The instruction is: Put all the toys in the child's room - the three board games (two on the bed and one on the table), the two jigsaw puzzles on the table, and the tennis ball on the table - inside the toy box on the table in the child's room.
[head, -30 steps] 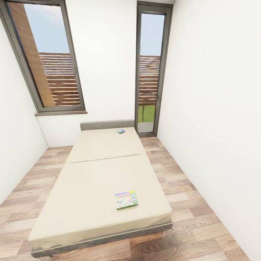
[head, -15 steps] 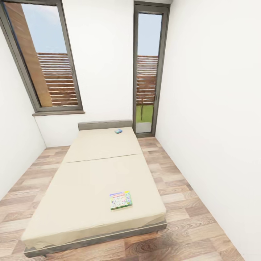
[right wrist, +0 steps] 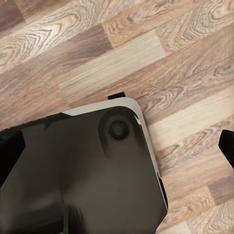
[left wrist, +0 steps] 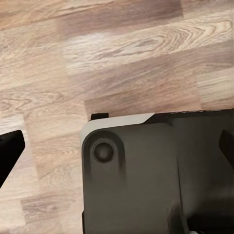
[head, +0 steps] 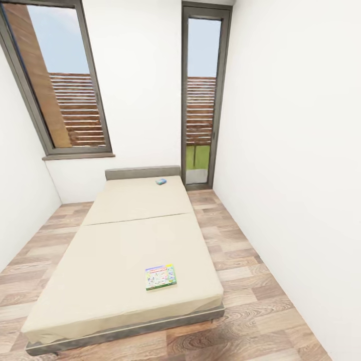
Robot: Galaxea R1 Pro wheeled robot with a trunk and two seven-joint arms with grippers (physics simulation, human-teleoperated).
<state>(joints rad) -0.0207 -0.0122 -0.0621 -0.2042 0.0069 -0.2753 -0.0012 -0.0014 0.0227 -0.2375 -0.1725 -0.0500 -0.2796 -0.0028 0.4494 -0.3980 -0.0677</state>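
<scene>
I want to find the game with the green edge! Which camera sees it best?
The head view: the flat green-edged board game with a white colourful cover lies in plain sight near the foot of the plain beige bed. Both wrist views look down at wood plank floor and the robot's dark base instead.

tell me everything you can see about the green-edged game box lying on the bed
The thin, flat, rectangular green-edged game box has a white cover with colourful print and a red band near its far edge; the lettering is too small to read. It lies flat, face up and slightly askew, on the plain beige mattress of the low bed, near the foot end on the side towards the right wall. Nothing else touches it.
</scene>
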